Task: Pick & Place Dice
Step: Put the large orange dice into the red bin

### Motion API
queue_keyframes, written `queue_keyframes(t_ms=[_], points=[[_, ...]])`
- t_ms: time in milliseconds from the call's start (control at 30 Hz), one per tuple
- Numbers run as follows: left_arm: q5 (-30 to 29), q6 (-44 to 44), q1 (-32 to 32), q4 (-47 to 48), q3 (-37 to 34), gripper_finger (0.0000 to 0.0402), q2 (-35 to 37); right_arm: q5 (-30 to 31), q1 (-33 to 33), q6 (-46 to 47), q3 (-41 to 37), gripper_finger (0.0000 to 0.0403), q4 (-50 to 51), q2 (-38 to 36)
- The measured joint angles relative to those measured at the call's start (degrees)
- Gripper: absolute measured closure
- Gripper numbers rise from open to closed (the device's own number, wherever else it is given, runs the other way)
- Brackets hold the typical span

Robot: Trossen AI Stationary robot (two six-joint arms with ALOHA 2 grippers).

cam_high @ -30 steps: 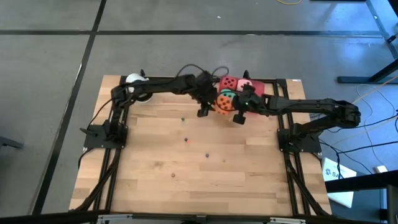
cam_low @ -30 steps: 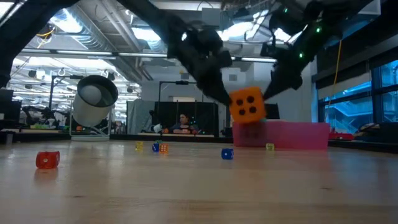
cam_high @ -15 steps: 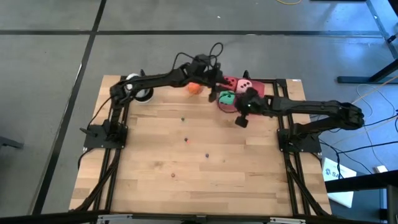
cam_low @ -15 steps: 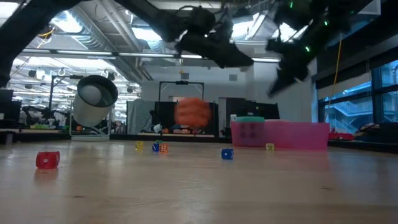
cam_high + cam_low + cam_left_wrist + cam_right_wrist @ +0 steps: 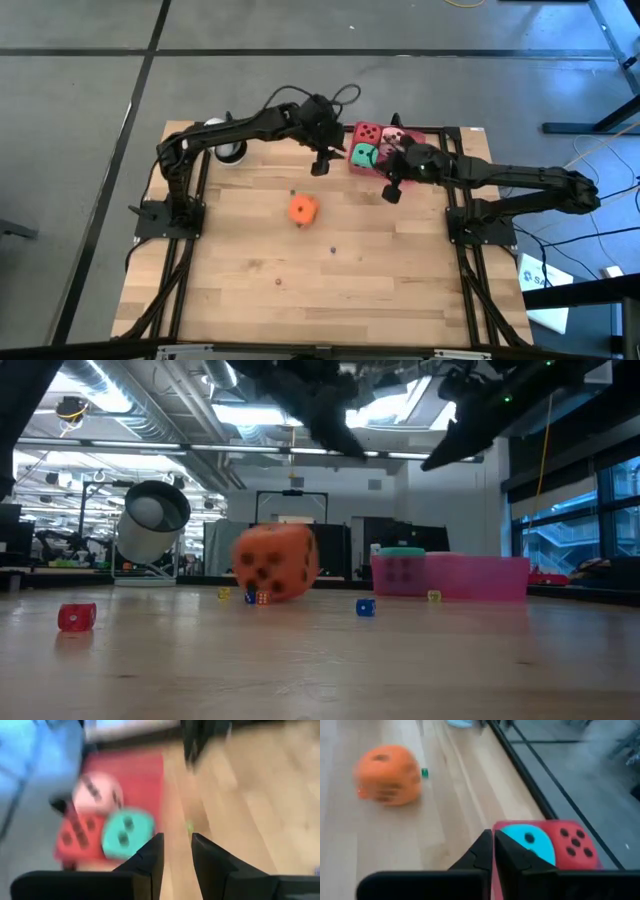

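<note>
Lying loose on the table, well away from the tray (image 5: 415, 136) — orange die (image 5: 303, 208). Looking light and squashy; best pinching across two opposite flat faces. Hovering empty: left gripper (image 5: 322, 165) slightly parted, right gripper (image 5: 392, 192) closed.

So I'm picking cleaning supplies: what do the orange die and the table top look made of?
Orange die: probably soft foam or plush, matte, with rounded corners and dark pips. Table top: pale wood planks, a smooth light sheen, with visible grain and seams.
</note>
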State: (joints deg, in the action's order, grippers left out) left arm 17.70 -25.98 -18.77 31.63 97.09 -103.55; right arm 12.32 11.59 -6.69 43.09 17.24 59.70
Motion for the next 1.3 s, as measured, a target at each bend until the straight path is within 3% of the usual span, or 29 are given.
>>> queue_keyframes(t_ms=[200, 533, 733, 900, 1000, 1167, 1300], points=[[-3.26, 3.45, 0.45, 10.76, -0.12, 0.0287, -0.04, -5.63, 0.17, -0.09, -0.01, 0.0329, -2.14, 0.62], [-5.80, 10.59, 2.27, 24.01, -0.12, 0.0266, -0.17, -7.53, 0.31, 2.37, -0.02, 0.0182, -4.61, 4.01], [-7.16, 13.43, 3.36, 30.22, -0.30, 0.0261, 1.55, -11.10, 0.29, 0.06, -0.02, 0.0136, -8.74, 4.42], [-5.82, 14.45, 2.94, 21.55, -9.16, 0.0265, 11.22, -16.53, 0.27, -1.51, -0.02, 0.0127, -13.26, 4.40], [-5.89, 17.91, 2.11, 11.97, -19.37, 0.0269, 20.37, -17.78, 0.29, -1.65, -1.06, 0.0126, -17.53, 4.40], [-5.90, 24.03, 2.75, -7.83, -39.07, 0.0272, 35.81, -17.96, 0.29, 0.11, -9.02, 0.0130, -34.55, 4.40], [-5.75, 28.40, 4.76, -21.22, -52.23, 0.0269, 43.57, -19.90, 0.08, 3.52, -12.85, 0.0133, -43.30, 4.42]])
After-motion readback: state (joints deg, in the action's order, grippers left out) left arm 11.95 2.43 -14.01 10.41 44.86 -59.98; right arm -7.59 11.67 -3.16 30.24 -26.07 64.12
